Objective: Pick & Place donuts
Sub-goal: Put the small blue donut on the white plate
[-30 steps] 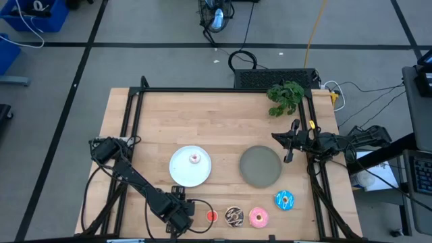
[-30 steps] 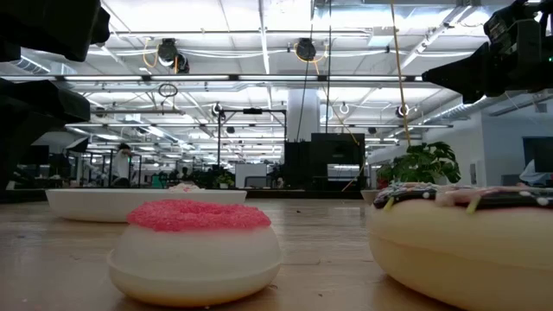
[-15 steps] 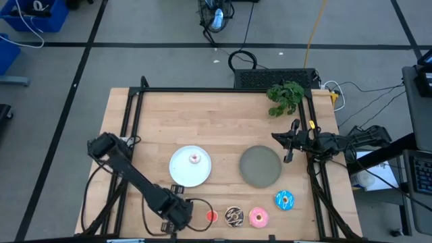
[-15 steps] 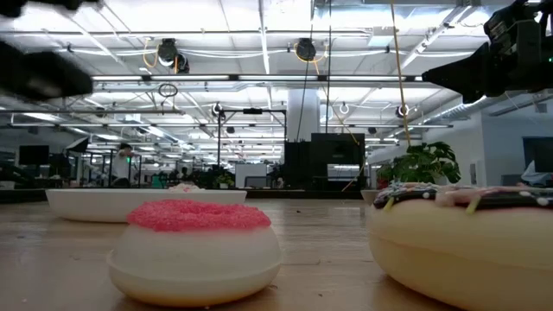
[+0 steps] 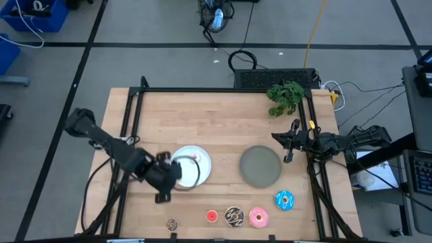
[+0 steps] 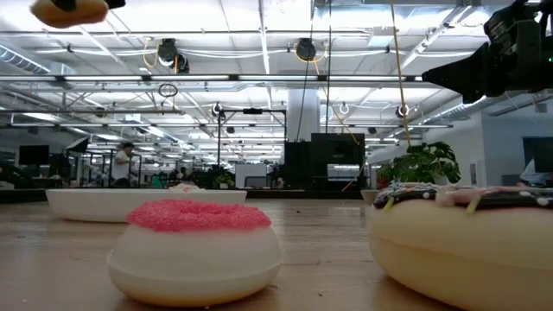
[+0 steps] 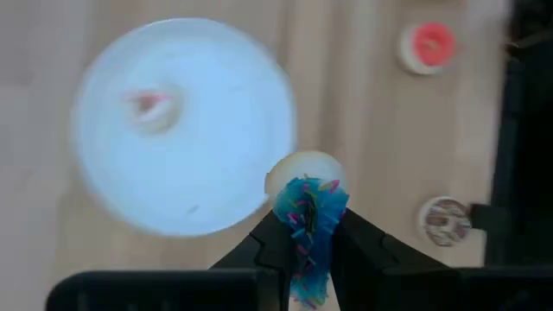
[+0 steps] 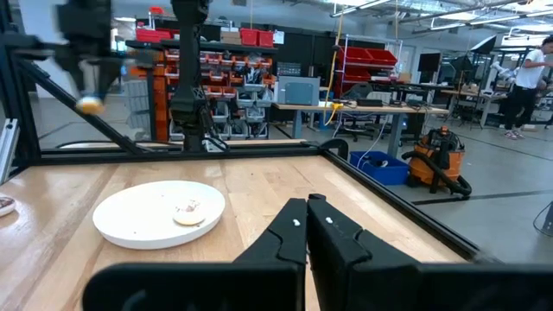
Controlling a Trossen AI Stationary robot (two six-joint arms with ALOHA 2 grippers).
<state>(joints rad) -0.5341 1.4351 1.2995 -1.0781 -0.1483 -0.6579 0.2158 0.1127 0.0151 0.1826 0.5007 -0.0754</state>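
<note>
Left wrist view shows my left gripper (image 7: 308,226) clenched on the tiny blue donut (image 7: 309,226), its sprinkled top caught between the two dark fingers, above the counter (image 5: 223,121) just beside the rim of the white plate (image 7: 112,186). A second ago that gripper was down at the counter's near edge with its jaws wide; it has since shut on the donut, lifted, and swung inward, and in the high view it now hangs at the white plate's left edge. The white-pink donut (image 5: 195,158) already lies on that plate. Along the near edge sit the tiny brown donut (image 5: 172,224), the red donut (image 5: 212,216), the chocolate donut (image 5: 234,216), the pink donut (image 5: 258,217) and the larger blue donut (image 5: 284,200); none of these has shifted. The grey plate (image 5: 260,166) holds nothing I can see. My right gripper (image 8: 307,223) waits fully closed and empty by the counter's right edge. I judge the pick made and the placing not yet done: the carried donut is beside the plate rather than over its middle.
</note>
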